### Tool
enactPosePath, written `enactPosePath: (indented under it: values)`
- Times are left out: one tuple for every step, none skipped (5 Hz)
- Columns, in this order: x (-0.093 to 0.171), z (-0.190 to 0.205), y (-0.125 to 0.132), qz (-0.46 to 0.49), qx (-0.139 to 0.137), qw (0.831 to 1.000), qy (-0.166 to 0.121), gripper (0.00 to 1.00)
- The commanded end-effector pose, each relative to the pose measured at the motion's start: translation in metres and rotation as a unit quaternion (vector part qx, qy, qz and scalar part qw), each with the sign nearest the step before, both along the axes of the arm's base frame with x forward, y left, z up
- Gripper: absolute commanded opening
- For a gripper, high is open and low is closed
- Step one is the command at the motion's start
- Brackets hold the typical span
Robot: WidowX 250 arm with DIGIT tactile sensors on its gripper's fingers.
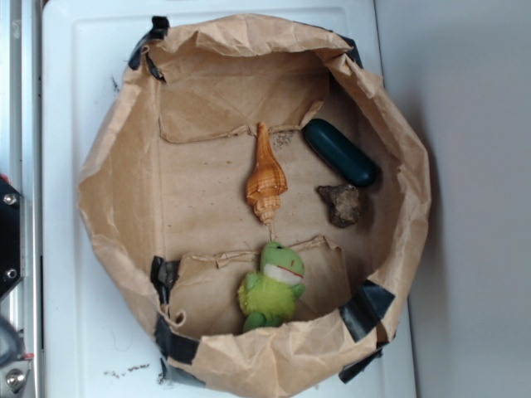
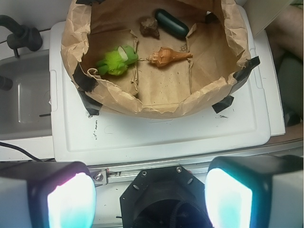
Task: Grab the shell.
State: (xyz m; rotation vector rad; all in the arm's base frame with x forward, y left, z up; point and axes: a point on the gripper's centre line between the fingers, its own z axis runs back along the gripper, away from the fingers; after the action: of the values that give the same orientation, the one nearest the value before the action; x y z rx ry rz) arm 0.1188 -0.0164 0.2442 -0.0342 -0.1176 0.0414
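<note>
Lying flat near the centre of the crumpled brown paper bin point(image 1: 124, 191): the elongated orange-tan spiral shell point(image 1: 265, 178), ribbed whorls toward 6 o'clock and long point aiming at 12 o'clock in the exterior view. Sitting just beside its wide end at 6 o'clock, nearly touching: a fuzzy green plush frog point(image 1: 274, 290). Resting at 3 o'clock, apart from it: a lumpy brown rock point(image 1: 342, 204). Lying at 1 o'clock, tilted against the paper wall: a dark green oblong capsule-shaped case point(image 1: 340, 151).

Hanging well apart from the shell, outside the bin: the black gripper point(image 2: 152, 199), its two fingers point(image 2: 71, 199) spread wide, holding nothing and touching nothing. Looking down and forward from the wrist camera, bin far ahead at 12 o'clock.

Supporting the bin: a white plastic tabletop point(image 2: 161, 133). Patching the paper rim: strips of black tape point(image 1: 365, 307). Showing at 9 o'clock in the wrist view: a grey recessed tray point(image 2: 23, 95).
</note>
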Motion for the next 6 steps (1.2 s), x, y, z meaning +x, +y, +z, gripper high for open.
enactPosePath:
  values:
    - [0.0, 0.0, 0.0, 0.0, 0.0, 1.0, 0.0, 1.0]
    - [0.05, -0.016, 0.004, 0.117, -0.01, 0.993, -0.013, 1.0]
    - [0.099, -0.038, 0.005, 0.189, -0.012, 0.981, -0.033, 1.0]
    - [0.147, -0.06, 0.015, 0.268, 0.001, 0.963, -0.034, 1.0]
    - [0.147, -0.06, 0.015, 0.268, 0.001, 0.963, -0.034, 1.0]
    - [0.147, -0.06, 0.015, 0.268, 0.001, 0.963, -0.034, 1.0]
